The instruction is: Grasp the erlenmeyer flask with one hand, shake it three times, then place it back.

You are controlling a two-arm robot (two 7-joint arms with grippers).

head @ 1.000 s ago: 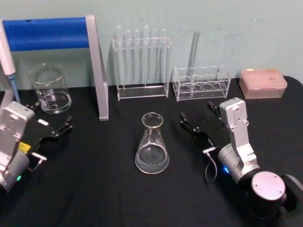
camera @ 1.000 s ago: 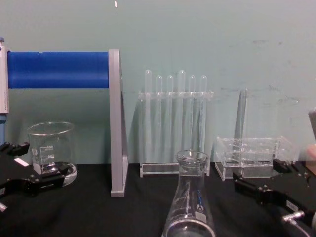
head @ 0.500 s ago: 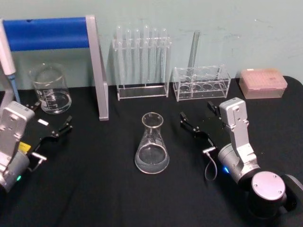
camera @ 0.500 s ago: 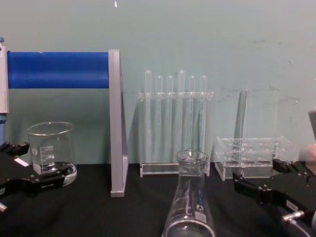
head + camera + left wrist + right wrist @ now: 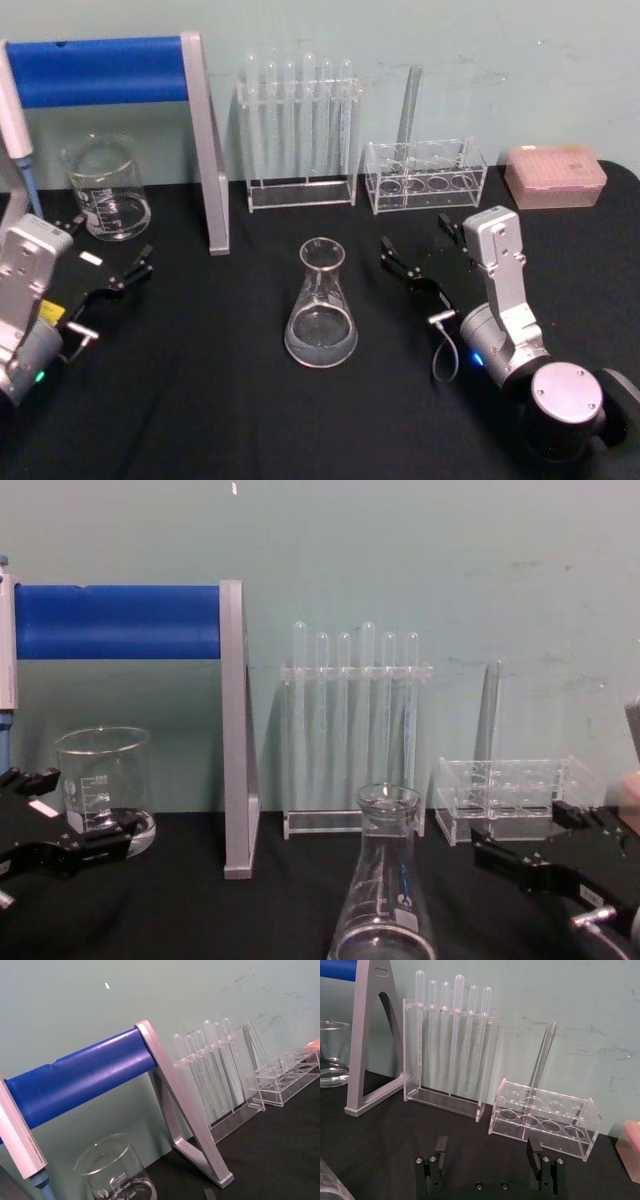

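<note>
Two grippers sit low on the black table, both with jaws spread wide and nothing between them. At centre right of the head view, the right gripper points toward the upper left; its near finger reaches toward the erlenmeyer flask but stays apart from it. At the left edge, the left gripper rests just in front of the glass beaker, touching nothing.

Along the back stand a grey stand with a blue bar, a clear rack of test tubes and a low tube rack holding one tall tube, with a pink tip box at far right. None of these lies between the right gripper and the flask.

The flask stands upright at the centre of the frame, clear glass, with a small blue mark on its side in the chest view.
</note>
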